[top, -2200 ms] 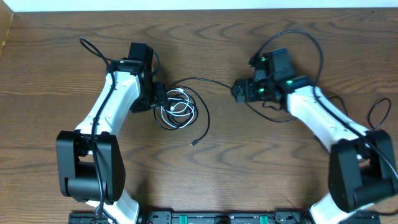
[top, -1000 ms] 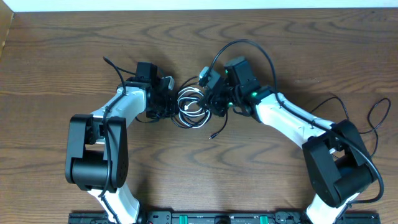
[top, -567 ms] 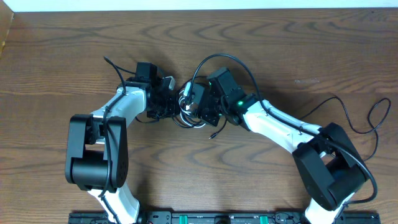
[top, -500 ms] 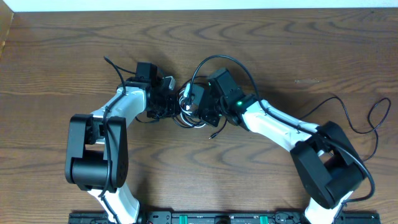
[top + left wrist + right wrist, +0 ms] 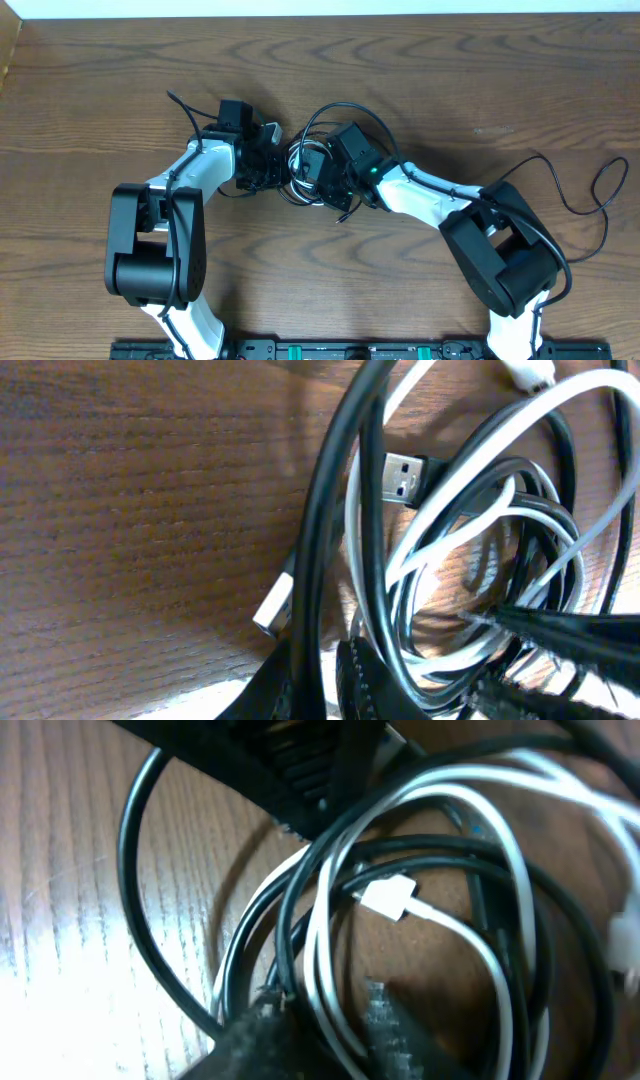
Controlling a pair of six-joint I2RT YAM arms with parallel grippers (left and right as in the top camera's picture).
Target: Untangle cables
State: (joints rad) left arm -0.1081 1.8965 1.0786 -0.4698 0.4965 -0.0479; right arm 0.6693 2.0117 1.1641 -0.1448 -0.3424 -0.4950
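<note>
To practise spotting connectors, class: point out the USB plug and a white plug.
USB plug [image 5: 402, 474]: left wrist view, on its metal shell.
white plug [image 5: 386, 899]: right wrist view, on its flat body.

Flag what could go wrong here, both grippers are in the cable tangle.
1. The right gripper straddles the thin white cable and thin black cables together; closing there could grab several strands and tighten the knot.
2. The small white plug lies inside black loops; a pull may snag it.
3. The left gripper and right gripper sit very close overhead; they might collide.
</note>
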